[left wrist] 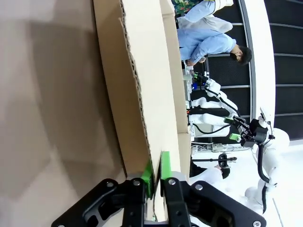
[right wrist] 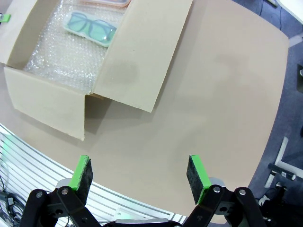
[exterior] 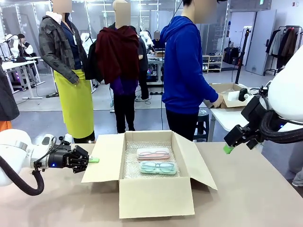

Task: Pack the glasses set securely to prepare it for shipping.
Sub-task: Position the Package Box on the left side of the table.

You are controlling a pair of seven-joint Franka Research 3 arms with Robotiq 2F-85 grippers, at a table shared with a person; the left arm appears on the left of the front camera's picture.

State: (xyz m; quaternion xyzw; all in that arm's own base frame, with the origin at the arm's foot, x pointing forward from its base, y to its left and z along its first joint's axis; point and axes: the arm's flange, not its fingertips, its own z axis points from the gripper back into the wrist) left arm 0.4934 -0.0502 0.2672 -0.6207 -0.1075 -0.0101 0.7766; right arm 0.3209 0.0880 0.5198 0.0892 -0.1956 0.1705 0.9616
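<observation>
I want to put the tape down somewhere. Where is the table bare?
Bare table lies right of the cardboard box, under the raised, open right gripper. The left side is crowded: the left gripper is shut on the box's left flap.

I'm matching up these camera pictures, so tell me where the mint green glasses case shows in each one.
Front view: mint green glasses case lies inside the open cardboard box, nearer than the pink case.
Left wrist view: not in it.
Right wrist view: top left, on the bubble wrap.
Shared landmark: the cardboard box, in all three.

pink case (right wrist: 105, 2) cut off by the right wrist view's top edge, bubble wrap (exterior: 132, 165) partly hidden by box wall (exterior: 156, 197)
</observation>
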